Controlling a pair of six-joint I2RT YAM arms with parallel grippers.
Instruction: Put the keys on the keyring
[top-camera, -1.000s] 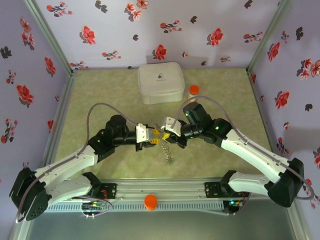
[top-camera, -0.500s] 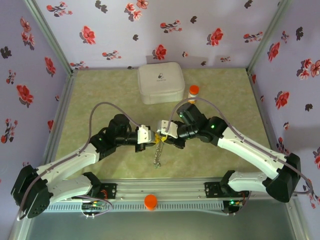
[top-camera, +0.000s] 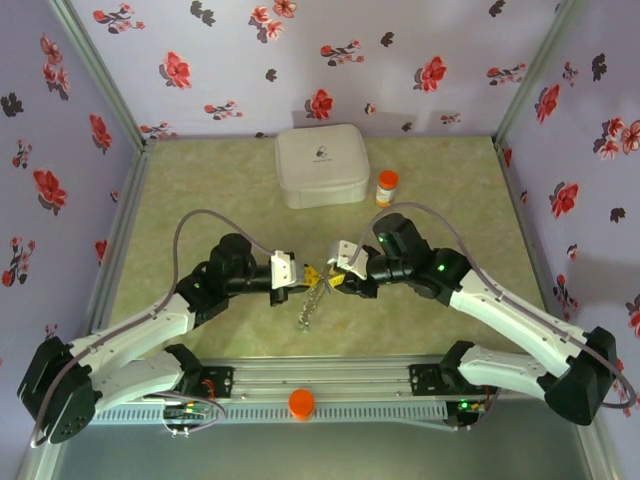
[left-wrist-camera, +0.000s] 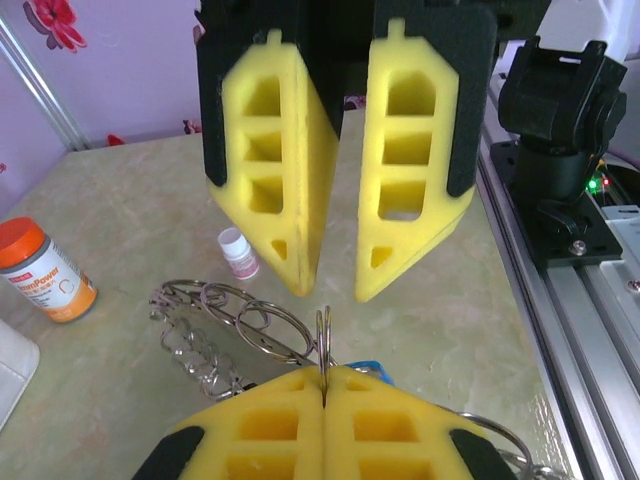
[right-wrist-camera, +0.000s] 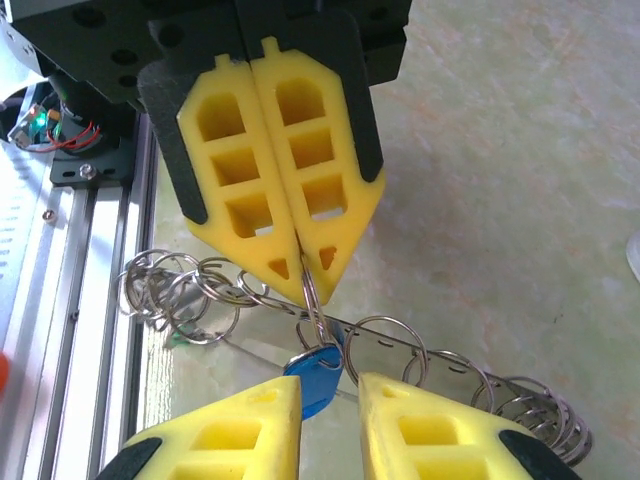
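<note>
A keyring (top-camera: 310, 305) of thin, linked silver rings is clamped in the closed left pincer (right-wrist-camera: 303, 283) over the near middle of the counter (top-camera: 200, 190). A blue-headed key (right-wrist-camera: 318, 372) is seen below, between the parted fingers of the right pincer (right-wrist-camera: 330, 398).

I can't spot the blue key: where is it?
Right wrist view: the blue key hangs on the keyring pinched by the left gripper, at the right gripper's open fingertips.
</note>
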